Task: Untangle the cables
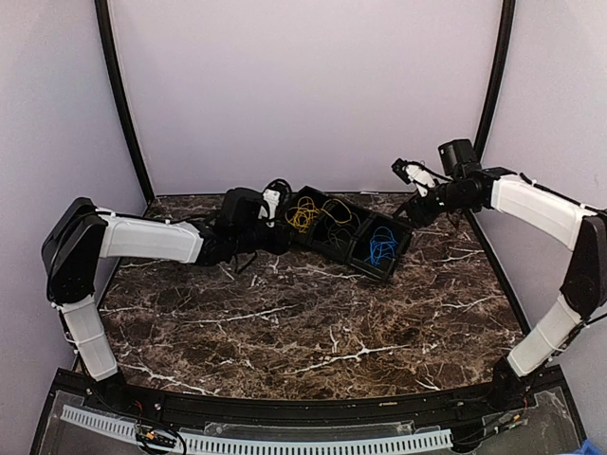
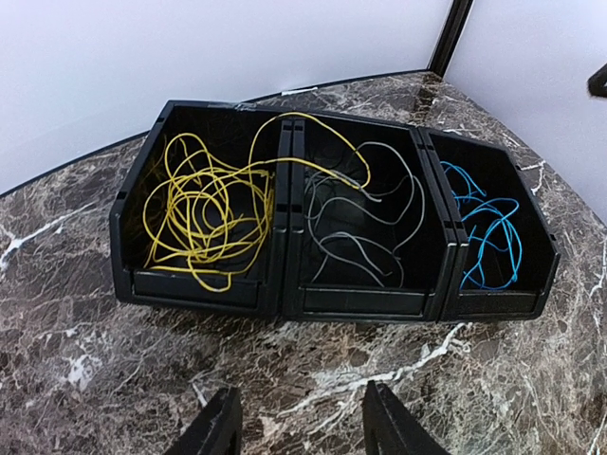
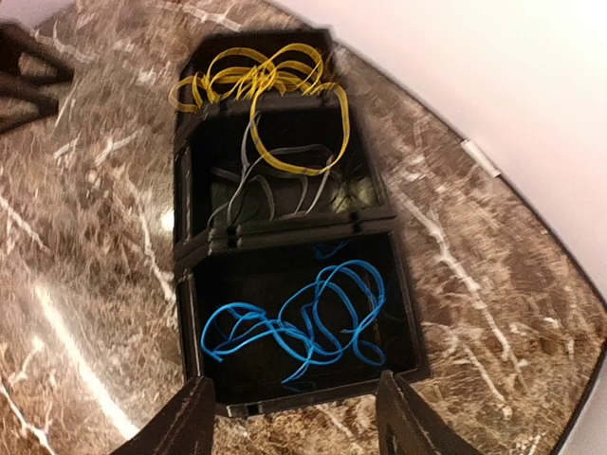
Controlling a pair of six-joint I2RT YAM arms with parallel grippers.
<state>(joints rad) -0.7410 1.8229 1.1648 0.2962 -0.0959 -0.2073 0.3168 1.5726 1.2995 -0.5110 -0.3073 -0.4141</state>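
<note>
Yellow cable (image 2: pixel 194 204) trails over the bin wall (image 2: pixel 289 180) beside the grey cable (image 2: pixel 420 204).

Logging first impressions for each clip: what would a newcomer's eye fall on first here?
Three black bins stand in a row on the dark marble table, holding a yellow cable at one end, a grey cable in the middle and a blue cable at the other end. A yellow loop spills over into the middle bin. The left gripper and right gripper hover open and empty nearby.

Three black bins (image 2: pixel 360 301); seemingly one yellow cable (image 2: pixel 204 204), one grey cable (image 2: pixel 365 218), one blue cable (image 2: pixel 488 232).
</note>
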